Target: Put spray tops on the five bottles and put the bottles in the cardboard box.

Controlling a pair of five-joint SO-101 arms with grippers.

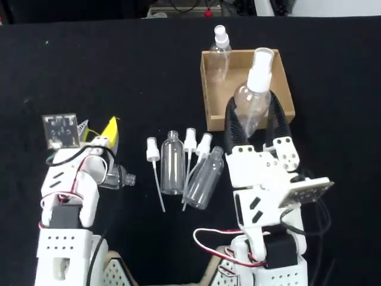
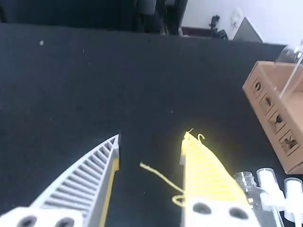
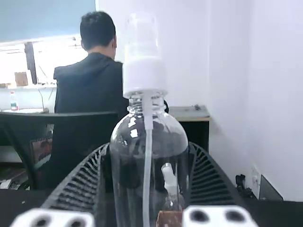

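My right gripper is shut on a clear bottle with a white spray top, held upright over the cardboard box. The right wrist view has this bottle between the black fingers. A second topped bottle stands at the box's far left corner. Two bare bottles and three loose spray tops lie mid-table. Another bare bottle lies beside the left arm. My left gripper is open over bare cloth.
A black cloth covers the table. In the left wrist view the box is off to one side, with a bottle neck and spray tops near it. A small square camera board sits by the left gripper, on the arm.
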